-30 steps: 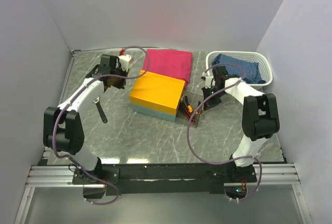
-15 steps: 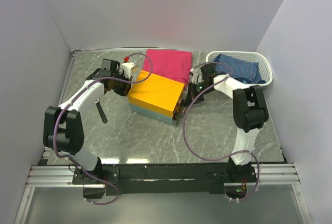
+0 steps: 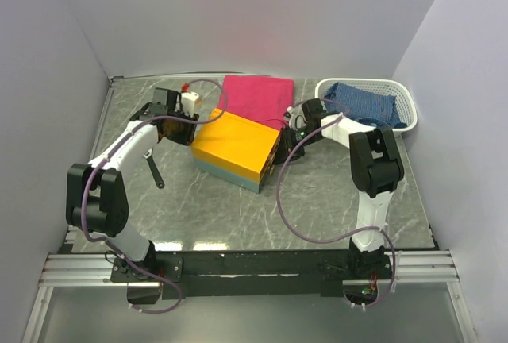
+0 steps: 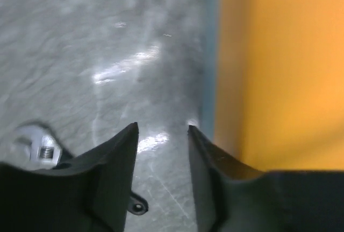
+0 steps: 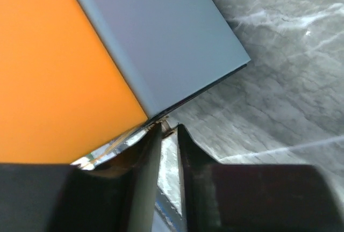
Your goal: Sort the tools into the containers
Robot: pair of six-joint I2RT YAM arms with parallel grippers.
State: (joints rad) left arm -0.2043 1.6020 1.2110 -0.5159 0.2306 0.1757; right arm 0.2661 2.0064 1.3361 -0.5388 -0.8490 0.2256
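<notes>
Left tool (image 4: 161, 130): released, its fingers apart over bare worktop (image 3: 317, 200) with nothing between them, just beside the left face of the box (image 4: 279, 71).
Right tool (image 5: 169, 127): fingers parted only a sliver at the box's right corner. It probably grasps nothing, though the view is too tight to be sure.
Box: orange-yellow top, teal base, askew between both tools and very close to each.
Adjustable wrench (image 3: 153, 170): flat on the worktop left of the box, in no container (the only hand tool plainly seen from above).
Basket (image 3: 405, 97): far right, holding a blue cloth (image 3: 365, 103), well apart from the wrench.
Risk, box: a tool that closes or swings here could catch a corner and skid the box into the pink cloth (image 3: 258, 97).
Risk, wrench: it lies close behind the left fingers, so a careless retreat could knock it away.
Risk, cable (image 3: 282, 208): the right arm's loop trails before the box and could snag it.
</notes>
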